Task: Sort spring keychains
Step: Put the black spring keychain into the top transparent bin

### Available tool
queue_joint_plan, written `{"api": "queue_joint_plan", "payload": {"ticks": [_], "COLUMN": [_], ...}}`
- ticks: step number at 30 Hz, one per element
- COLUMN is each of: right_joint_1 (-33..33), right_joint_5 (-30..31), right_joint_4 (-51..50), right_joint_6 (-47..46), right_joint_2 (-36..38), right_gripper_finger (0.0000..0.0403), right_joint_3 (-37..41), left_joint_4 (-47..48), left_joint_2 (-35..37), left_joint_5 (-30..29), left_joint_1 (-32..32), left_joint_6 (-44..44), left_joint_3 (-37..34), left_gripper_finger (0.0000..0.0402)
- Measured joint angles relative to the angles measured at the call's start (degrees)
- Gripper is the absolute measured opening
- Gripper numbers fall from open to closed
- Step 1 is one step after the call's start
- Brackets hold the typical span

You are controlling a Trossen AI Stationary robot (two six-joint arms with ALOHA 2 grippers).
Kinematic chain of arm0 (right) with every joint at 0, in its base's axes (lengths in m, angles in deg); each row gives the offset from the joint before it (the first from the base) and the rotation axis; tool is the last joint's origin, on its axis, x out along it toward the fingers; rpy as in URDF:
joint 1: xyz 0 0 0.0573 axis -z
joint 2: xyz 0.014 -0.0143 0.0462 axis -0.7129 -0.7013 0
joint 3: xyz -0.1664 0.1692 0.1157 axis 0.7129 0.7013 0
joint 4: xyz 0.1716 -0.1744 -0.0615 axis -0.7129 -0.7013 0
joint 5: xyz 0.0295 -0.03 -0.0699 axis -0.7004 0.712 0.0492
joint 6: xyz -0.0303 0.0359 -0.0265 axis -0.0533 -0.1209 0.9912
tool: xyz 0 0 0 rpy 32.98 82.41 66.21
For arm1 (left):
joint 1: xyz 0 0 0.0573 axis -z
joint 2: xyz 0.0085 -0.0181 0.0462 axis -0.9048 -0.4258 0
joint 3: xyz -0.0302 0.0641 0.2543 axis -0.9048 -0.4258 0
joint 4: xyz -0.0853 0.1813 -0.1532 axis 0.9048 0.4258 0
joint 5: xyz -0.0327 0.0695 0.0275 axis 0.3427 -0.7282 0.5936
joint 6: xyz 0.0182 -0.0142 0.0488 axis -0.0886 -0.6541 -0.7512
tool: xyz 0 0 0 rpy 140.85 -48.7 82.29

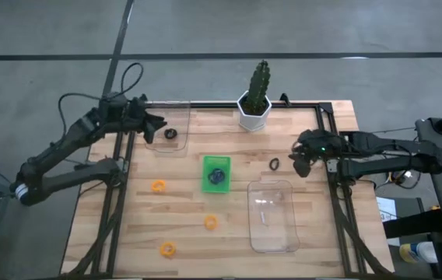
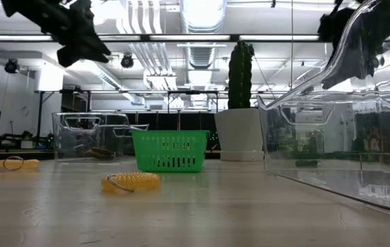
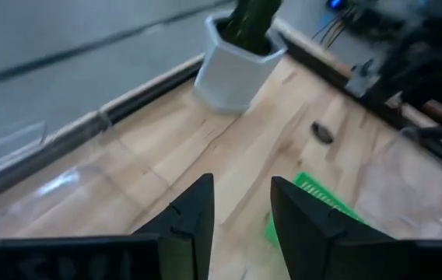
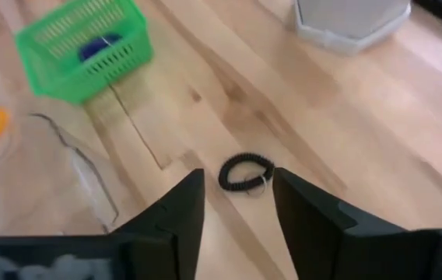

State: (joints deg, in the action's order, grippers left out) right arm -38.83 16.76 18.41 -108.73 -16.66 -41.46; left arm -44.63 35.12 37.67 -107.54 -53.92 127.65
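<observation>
A black spring keychain [image 1: 274, 163] lies flat on the wood right of the green tray [image 1: 208, 185]. My right gripper [image 1: 295, 162] hangs open just to its right, above the table. In the right wrist view that keychain [image 4: 244, 173] shows on the table beyond the gap between the fingers [image 4: 236, 177]. The tray holds a dark blue keychain [image 1: 218, 176]. Another black keychain [image 1: 170, 134] lies in the clear bin [image 1: 176, 148] at the far left. My left gripper [image 1: 157, 124] hovers open and bare at that bin's left edge. Three orange keychains [image 1: 157, 186] [image 1: 211, 222] [image 1: 167, 250] lie on the table.
A potted cactus [image 1: 255, 103] stands at the far edge, in the middle. A larger clear bin [image 1: 273, 233] sits near the front right. Bare wood lies between the tray and the orange keychains. Black frame rails run along the table's sides.
</observation>
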Motion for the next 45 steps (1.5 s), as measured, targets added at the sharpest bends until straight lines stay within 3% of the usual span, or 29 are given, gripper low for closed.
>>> {"api": "queue_joint_plan", "payload": {"ticks": [12, 24, 45], "right_joint_1": [9.61, 13.94, 13.89], "right_joint_5": [-8.25, -13.68, -12.5], "right_joint_4": [0.46, 4.46, 10.6], "right_joint_6": [1.85, 7.39, 9.32], "right_joint_2": [-15.52, -26.66, -40.9], "right_gripper_finger": [0.0192, 0.0194, 0.0194], "right_joint_3": [-0.45, -0.45, -2.73], "left_joint_4": [-5.68, -5.32, -5.57], "left_joint_2": [11.36, 14.53, 14.56], "left_joint_5": [3.01, 3.04, 3.01], "left_joint_1": [0.0, 0.0, 0.0], "left_joint_6": [1.76, 3.71, 5.51], "left_joint_3": [-3.48, -7.25, -9.4], "left_gripper_finger": [0.0119, 0.0119, 0.0119]}}
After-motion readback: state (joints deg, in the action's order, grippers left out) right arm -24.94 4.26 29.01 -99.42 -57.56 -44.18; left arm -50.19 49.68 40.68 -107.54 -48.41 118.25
